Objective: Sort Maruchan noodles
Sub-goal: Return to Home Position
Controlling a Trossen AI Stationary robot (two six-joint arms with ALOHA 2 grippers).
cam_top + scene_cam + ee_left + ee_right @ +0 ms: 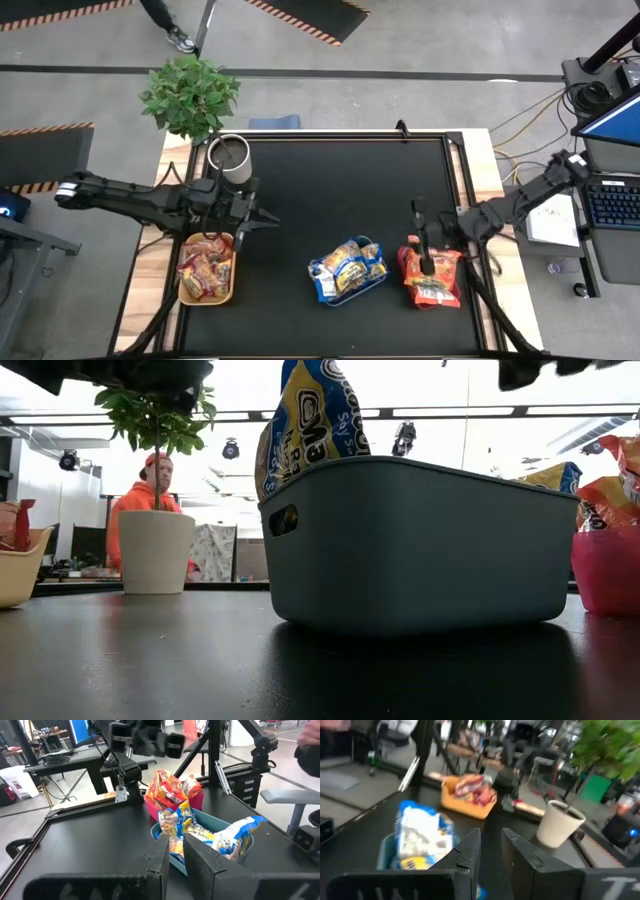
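While left and right jaws stand parted, empty, crinkly noodle packets [345,263] fill bins [420,550].

Noodles [347,264] in bins [420,550] (cup [229,160] behind).

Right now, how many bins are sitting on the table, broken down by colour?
Yellow bin: 1
Blue bin: 1
Red bin: 1
Total: 3
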